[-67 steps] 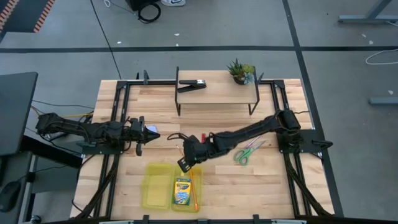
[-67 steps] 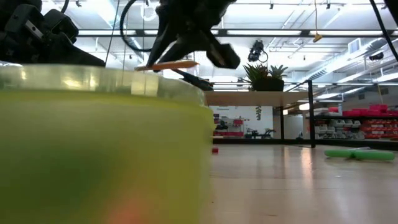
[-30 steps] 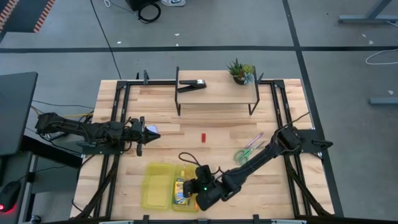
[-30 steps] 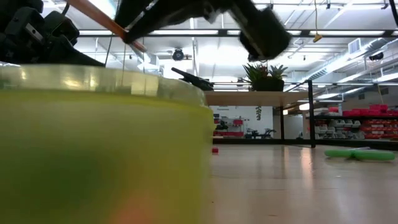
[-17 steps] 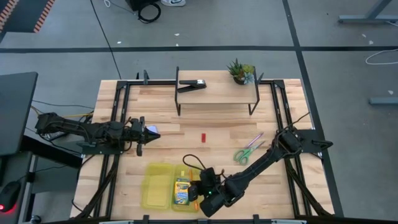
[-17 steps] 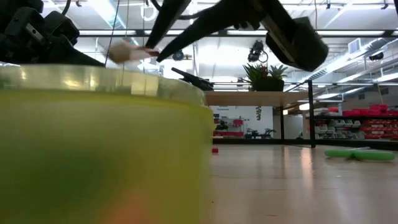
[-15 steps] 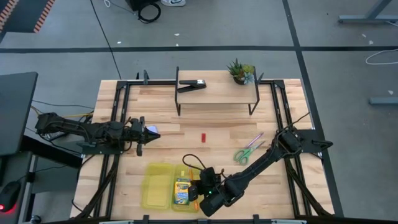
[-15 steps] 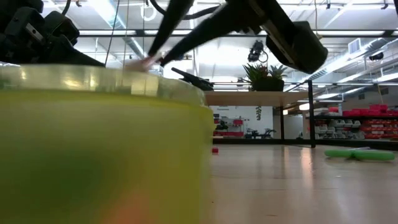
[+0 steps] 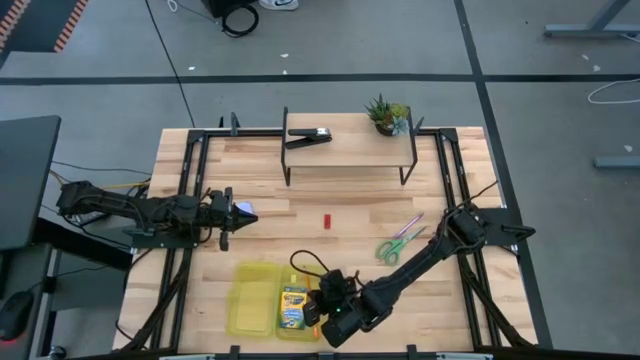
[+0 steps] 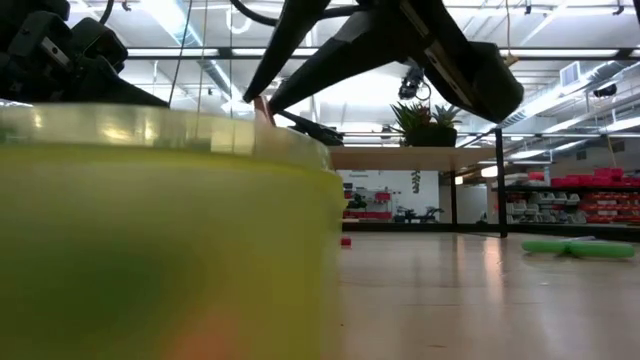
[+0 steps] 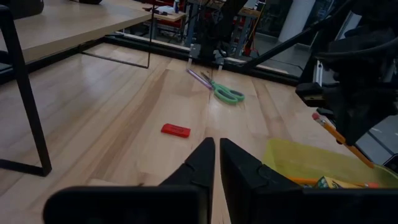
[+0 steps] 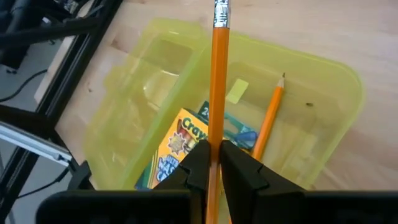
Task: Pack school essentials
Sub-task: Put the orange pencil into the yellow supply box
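My right gripper (image 9: 322, 308) hovers over the yellow-green open bin (image 9: 262, 298) at the table's near edge, shut on an orange pencil (image 12: 217, 81). The crayon box (image 12: 177, 144) and a second orange pencil (image 12: 268, 121) lie in the bin. The short red piece (image 9: 327, 220), the green-handled scissors (image 9: 398, 244) and the pink-purple pencil (image 9: 413, 221) lie flat on the table. My left gripper (image 9: 226, 212) waits at the table's left, shut, beside the pale bluish-white block (image 9: 243, 210). My right gripper pinches the orange pencil's shaft (image 12: 216, 140) between its two fingers. The pencil runs on ahead of the fingers, its eraser end (image 12: 221, 12) out over the bin. The fingers come from the table's right, slanting down. The pencil is lifted clear, eraser end (image 10: 262, 108) near the bin's rim.
A black-framed rack (image 9: 350, 152) stands at the far side with the black clip-like tool (image 9: 310, 135) and the small potted plant (image 9: 387, 115) on it. Bare wood lies between rack and bin. The bin's wall (image 10: 160, 240) fills the low view's left.
My right gripper has shifted slightly toward the near edge over the bin and tipped. The held pencil has swung from a nearly level slant just above the bin's rim to a steeper one. The gripper has stayed shut on it.
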Available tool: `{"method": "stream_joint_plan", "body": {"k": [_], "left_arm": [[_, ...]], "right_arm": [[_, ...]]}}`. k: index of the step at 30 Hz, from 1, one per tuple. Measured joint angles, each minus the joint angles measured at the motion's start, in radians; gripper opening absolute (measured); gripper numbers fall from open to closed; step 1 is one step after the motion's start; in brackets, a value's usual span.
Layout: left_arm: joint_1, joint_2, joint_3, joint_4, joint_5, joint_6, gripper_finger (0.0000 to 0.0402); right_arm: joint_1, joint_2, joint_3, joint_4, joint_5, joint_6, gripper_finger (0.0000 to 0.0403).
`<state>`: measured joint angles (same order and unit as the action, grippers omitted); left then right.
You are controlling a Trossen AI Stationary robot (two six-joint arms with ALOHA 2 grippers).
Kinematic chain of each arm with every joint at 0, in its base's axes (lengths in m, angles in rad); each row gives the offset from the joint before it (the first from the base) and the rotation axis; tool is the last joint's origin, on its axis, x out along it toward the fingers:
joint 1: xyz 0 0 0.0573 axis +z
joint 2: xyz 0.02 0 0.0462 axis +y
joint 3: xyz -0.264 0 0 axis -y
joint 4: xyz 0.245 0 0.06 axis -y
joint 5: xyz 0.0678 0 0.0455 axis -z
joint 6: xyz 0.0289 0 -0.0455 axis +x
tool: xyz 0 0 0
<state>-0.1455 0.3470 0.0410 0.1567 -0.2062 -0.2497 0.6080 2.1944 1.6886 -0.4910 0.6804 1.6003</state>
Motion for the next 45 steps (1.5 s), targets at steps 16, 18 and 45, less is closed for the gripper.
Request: {"method": "stream_joint_plan", "body": {"k": [16,18,45], "left_arm": [[0.0,-0.001,0.0,-0.001,0.0,0.0,0.0035],[0.0,0.0,0.0,0.0,0.0,0.0,0.0033],[0.0,-0.001,0.0,0.003,0.0,0.0,0.0024]], "right_arm": [[0.001,0.05,0.0,0.071,-0.041,-0.027,0.0052],[0.001,0.05,0.0,0.073,-0.045,-0.027,0.0053],[-0.053,0.048,0.024,0.075,-0.196,-0.042,0.0054]]}}
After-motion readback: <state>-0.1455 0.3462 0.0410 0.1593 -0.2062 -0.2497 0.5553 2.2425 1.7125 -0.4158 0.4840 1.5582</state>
